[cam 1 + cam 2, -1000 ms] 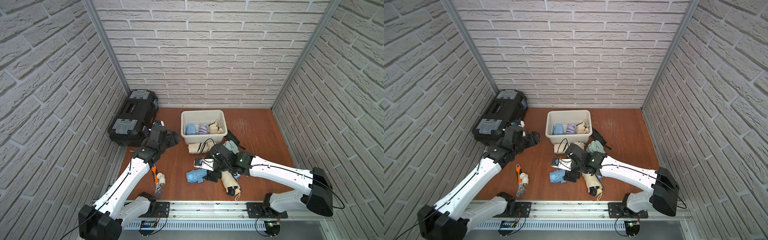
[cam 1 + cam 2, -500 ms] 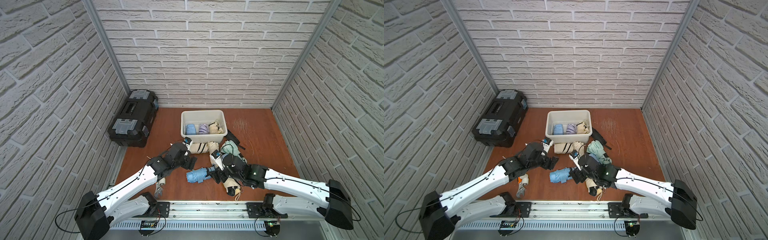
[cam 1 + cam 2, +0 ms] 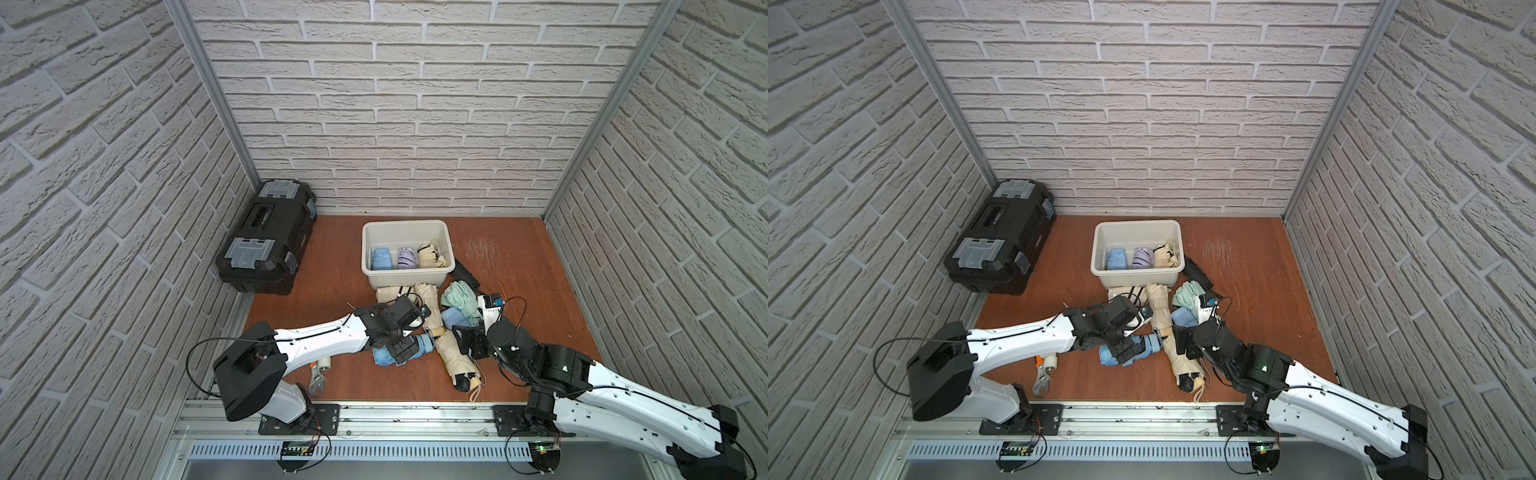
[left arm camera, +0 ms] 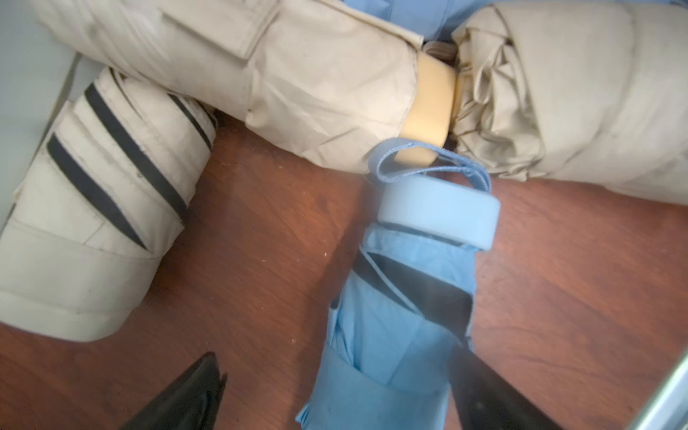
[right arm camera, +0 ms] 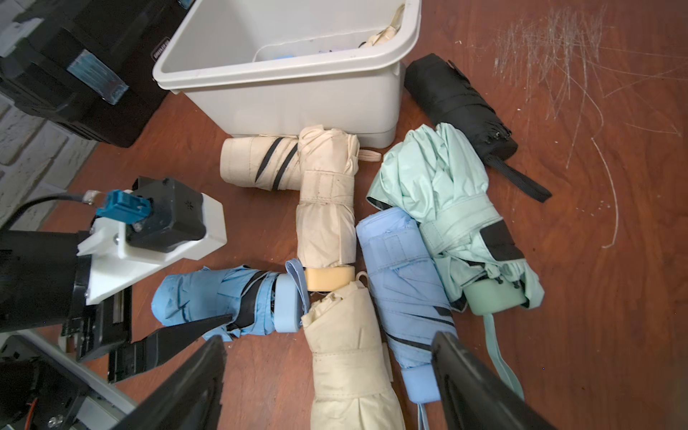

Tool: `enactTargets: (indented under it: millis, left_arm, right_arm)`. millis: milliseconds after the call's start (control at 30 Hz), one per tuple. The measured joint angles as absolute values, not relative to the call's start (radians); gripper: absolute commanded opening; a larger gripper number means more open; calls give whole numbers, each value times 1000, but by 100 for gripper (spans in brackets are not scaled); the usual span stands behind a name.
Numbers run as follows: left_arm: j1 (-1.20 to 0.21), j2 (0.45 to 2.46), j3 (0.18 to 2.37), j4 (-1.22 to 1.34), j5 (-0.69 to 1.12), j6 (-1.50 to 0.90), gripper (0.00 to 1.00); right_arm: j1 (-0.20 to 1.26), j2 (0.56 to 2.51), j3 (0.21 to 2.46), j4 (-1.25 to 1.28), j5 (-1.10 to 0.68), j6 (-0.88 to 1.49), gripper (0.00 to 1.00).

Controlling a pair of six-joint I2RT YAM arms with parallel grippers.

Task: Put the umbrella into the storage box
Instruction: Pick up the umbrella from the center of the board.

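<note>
The off-white storage box (image 3: 405,224) (image 3: 1138,223) (image 5: 298,100) stands at the back of the floor with three folded umbrellas inside. In front of it lies a pile of folded umbrellas. My left gripper (image 3: 405,347) (image 3: 1129,351) (image 4: 340,394) is open and straddles a light blue umbrella (image 4: 391,335) (image 5: 208,298) (image 3: 380,358) lying on the floor; one finger (image 4: 484,391) is close against its side. My right gripper (image 3: 469,345) (image 3: 1185,343) (image 5: 329,387) is open above a beige umbrella (image 5: 350,357) (image 3: 455,357) and holds nothing.
Other umbrellas in the pile: mint (image 5: 446,193), black (image 5: 458,104), a second light blue (image 5: 402,275), beige with black stripes (image 5: 257,163), plain beige (image 5: 325,208). A black toolbox (image 3: 266,237) stands back left. A wrench (image 3: 318,380) lies front left.
My left arm swung from beside the toolbox across to the pile and came down over the light blue umbrella, its jaws widening. My right arm drew back toward the front right.
</note>
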State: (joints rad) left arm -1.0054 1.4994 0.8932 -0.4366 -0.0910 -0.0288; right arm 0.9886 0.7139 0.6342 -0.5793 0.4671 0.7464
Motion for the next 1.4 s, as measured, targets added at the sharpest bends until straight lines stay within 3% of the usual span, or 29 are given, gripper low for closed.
enactTargets:
  millis: [467,967,1067,1300,1400]
  left_arm:
    - [-1011,1599,944,-473,34,17,98]
    - [-1023,1652,1023,-599,7,91,98]
    - [-1023,1690,1028,-599,-12,106,94]
    - [-1023,1737,1033,-599,-25,128,69]
    - [-1026,1737,1033,-599,-30,132,63]
  right_arm:
    - [989,702,634,-615,500,779,89]
    - [989,699,634,-622,509,794,89]
    - [989,700,634,-621,509,794,89]
    - [989,700,634,-619,510,794,89]
    - [989,702,634,-617,512,794,89]
